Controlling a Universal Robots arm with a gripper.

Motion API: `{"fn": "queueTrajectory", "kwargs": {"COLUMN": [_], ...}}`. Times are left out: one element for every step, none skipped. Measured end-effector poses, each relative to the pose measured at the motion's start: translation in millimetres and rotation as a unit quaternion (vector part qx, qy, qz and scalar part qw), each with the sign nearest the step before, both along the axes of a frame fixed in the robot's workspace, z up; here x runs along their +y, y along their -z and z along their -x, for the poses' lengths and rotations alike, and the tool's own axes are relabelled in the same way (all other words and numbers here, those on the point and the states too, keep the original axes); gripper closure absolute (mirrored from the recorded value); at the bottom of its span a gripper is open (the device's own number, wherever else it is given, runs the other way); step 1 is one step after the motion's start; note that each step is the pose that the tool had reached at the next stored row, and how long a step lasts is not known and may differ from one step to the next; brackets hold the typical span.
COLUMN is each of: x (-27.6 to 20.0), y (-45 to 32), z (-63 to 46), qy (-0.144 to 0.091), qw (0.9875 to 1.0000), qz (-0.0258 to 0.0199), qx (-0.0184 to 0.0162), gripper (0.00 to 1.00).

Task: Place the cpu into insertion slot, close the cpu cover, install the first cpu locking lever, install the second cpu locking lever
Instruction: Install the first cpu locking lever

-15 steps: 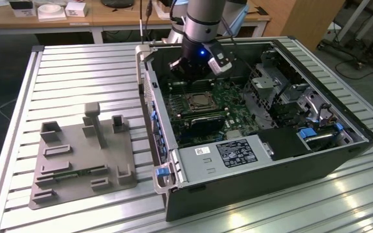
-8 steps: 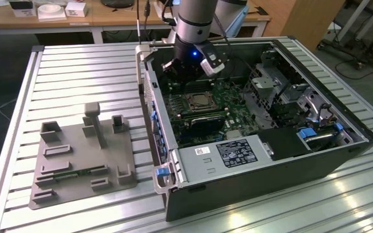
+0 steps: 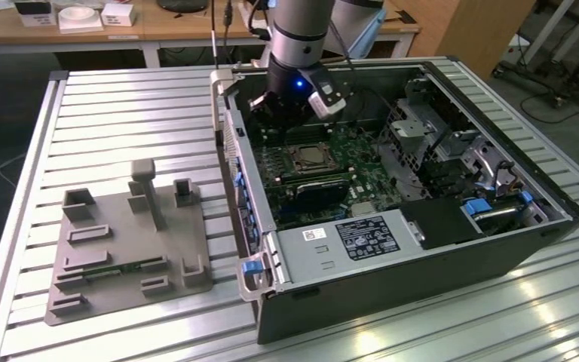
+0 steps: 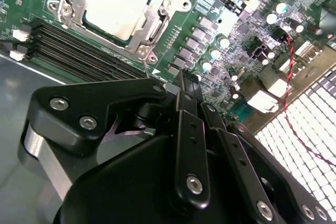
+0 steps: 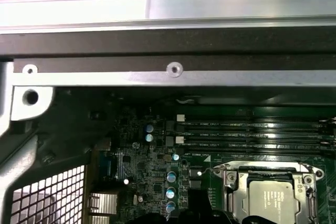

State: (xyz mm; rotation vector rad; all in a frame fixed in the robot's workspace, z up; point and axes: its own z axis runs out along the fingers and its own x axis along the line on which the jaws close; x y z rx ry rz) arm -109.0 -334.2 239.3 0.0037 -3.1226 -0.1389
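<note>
The cpu (image 4: 112, 4) lies in its socket on the green motherboard, pale metal top up; it also shows in the exterior view (image 3: 315, 157) and the first wrist view (image 5: 270, 199). The cpu cover (image 4: 149, 22) lies flat around it as a silvery frame. A thin lever end (image 4: 147, 62) sticks out from the socket's corner toward the fingertips. My gripper (image 4: 184, 83) hangs just above the board beside the socket, black fingers pressed together with nothing seen between them. In the exterior view the gripper (image 3: 287, 113) sits inside the open computer case, behind the socket.
Case walls (image 3: 231, 151) ring the board. Memory slots (image 4: 79, 51) run beside the socket, and a red cable (image 4: 290, 64) and a fan grille (image 4: 310, 129) are close by. A white-labelled grey box (image 3: 365, 237) fills the case front. A grey fixture plate (image 3: 129, 241) lies on the slatted table.
</note>
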Motion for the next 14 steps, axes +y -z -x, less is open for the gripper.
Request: {"fn": "queueTrajectory", "kwargs": {"x": [0.1, 0.1, 0.3, 0.6, 1.1, 1.4, 1.8, 2.5, 3.6, 4.8, 6.1, 7.5, 8.8, 9.9], "y": [0.3, 0.5, 0.7, 0.9, 1.0, 1.1, 1.2, 1.4, 1.7, 2.1, 2.3, 2.6, 2.7, 2.8], "z": [2.2, 4.3, 6.1, 7.3, 7.6, 7.8, 7.8, 7.8, 7.8, 7.7, 7.6, 7.5, 7.4, 6.9], "qy": [0.0, 0.0, 0.0, 0.0, 0.0, 0.0, 0.0, 0.0, 0.0, 0.0, 0.0, 0.0, 0.0, 0.0], "qw": [1.0, 1.0, 1.0, 1.0, 1.0, 1.0, 1.0, 1.0, 1.0, 1.0, 1.0, 1.0, 1.0, 1.0], "qz": [0.0, -0.0001, -0.0001, -0.0001, -0.0001, -0.0001, -0.0001, -0.0001, -0.0001, -0.0001, -0.0001, -0.0001, 0.0, 0.0], "qx": [0.0, -0.0001, -0.0001, -0.0001, -0.0001, -0.0001, -0.0001, 0.0, -0.0001, -0.0001, -0.0001, -0.0001, 0.0, 0.0], "gripper": [0.89, 0.89, 0.89, 0.89, 0.89, 0.89, 0.89, 0.89, 0.89, 0.89, 0.89, 0.89, 0.89, 0.89]}}
